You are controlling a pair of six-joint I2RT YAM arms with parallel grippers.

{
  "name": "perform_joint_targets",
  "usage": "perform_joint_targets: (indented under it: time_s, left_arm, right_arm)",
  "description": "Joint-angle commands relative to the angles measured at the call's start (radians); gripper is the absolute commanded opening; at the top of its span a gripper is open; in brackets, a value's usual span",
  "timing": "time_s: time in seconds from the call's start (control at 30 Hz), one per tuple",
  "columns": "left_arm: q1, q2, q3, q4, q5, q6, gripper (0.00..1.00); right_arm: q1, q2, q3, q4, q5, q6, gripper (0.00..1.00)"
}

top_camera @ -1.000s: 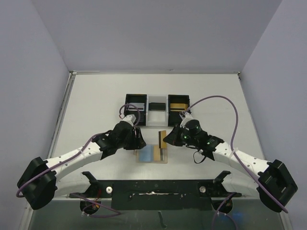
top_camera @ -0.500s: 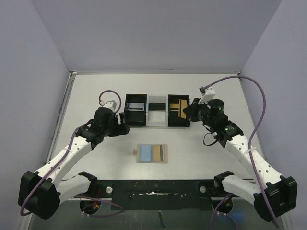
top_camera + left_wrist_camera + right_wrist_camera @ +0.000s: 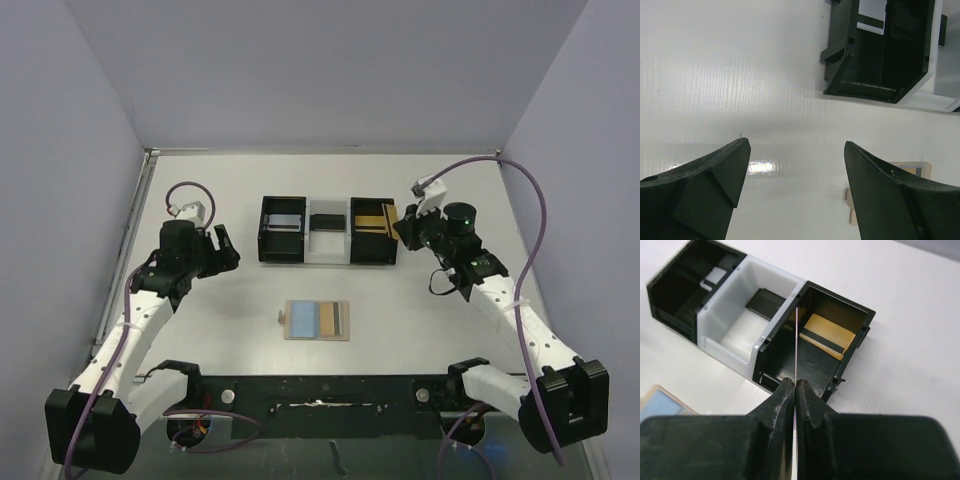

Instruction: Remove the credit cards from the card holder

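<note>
The tan card holder (image 3: 328, 320) lies flat on the table in front of both arms, with a light blue-grey credit card (image 3: 302, 319) on its left half. My right gripper (image 3: 405, 228) (image 3: 795, 381) is shut on a thin credit card (image 3: 797, 337), seen edge-on, above the tray's right black compartment (image 3: 837, 367). Inside that compartment lies a gold card (image 3: 827, 335) with a black stripe. My left gripper (image 3: 226, 247) (image 3: 796, 150) hangs open and empty over bare table, left of the tray. A corner of the card holder (image 3: 852, 210) shows beside its right finger.
The three-compartment tray (image 3: 328, 258) stands behind the holder. Its left black bin holds a pale card (image 3: 284, 220) and its white middle bin a dark card (image 3: 327, 221). The table's left rail (image 3: 128, 240) runs near my left arm.
My left gripper has left the holder, swung out to the left and opened. My right gripper has carried a card from the holder up to the tray's right compartment.
</note>
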Motion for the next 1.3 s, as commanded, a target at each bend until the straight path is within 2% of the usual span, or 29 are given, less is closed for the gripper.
perform_joint_targets:
  time_s: [0.0,0.07,0.13,0.23,0.43,0.53,0.63,0.7,0.9,1.27]
  left_arm:
    - [0.002,-0.026,0.013,0.048,-0.028,0.025,0.76]
    - [0.000,-0.027,0.012,0.054,-0.028,0.026,0.76]
    - [0.002,-0.026,0.012,0.061,-0.026,0.029,0.76]
    - [0.002,-0.022,0.012,0.068,-0.017,0.036,0.76]
    - [0.002,-0.020,0.014,0.067,0.001,0.044,0.76]
    - [0.002,-0.031,0.009,0.067,-0.003,0.045,0.76]
    - [0.002,-0.028,0.010,0.067,-0.002,0.046,0.76]
    - [0.002,-0.020,0.011,0.068,0.006,0.048,0.76]
    - [0.002,-0.013,0.013,0.062,0.003,0.049,0.76]
    - [0.002,0.011,0.016,0.061,0.018,0.052,0.76]
  right_arm:
    - [0.138,0.068,0.021,-0.027,0.189,-0.506,0.00]
    - [0.140,0.120,0.052,-0.031,0.223,-0.573,0.00]
    - [0.115,0.139,0.050,0.027,0.159,-0.586,0.00]
    - [0.138,0.171,0.054,0.057,0.118,-0.716,0.00]
    - [0.143,0.237,0.093,-0.091,-0.121,-1.077,0.00]
    - [0.135,0.259,0.094,-0.049,-0.089,-1.138,0.00]
    - [0.135,0.317,0.140,-0.104,-0.079,-1.208,0.00]
    - [0.139,0.358,0.164,-0.109,-0.073,-1.223,0.00]
    - [0.144,0.444,0.213,-0.061,0.083,-1.199,0.00]
    - [0.139,0.591,0.308,-0.049,0.134,-1.233,0.00]
